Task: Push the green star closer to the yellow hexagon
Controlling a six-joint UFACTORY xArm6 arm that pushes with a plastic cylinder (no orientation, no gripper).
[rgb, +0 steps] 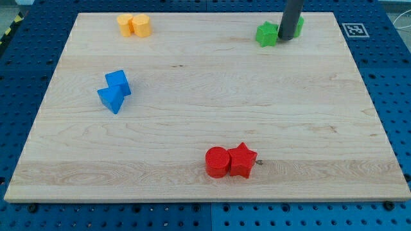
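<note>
My tip (283,38) sits between two green blocks, the star-ish one (266,34) and another (299,25), near the wooden desk's (205,122) top-right corner; no end effector, nothing grasped.

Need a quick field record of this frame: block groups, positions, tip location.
board: wooden board on blue pegboard
yellow blocks: two, touching, view's top left
green blocks: two, view's top right; one partly hidden behind the rod
blue blocks: two, touching, view's left
red blocks: cylinder and star, touching, view's bottom centre
my tip: between the two green blocks, at the left one's right side
</note>
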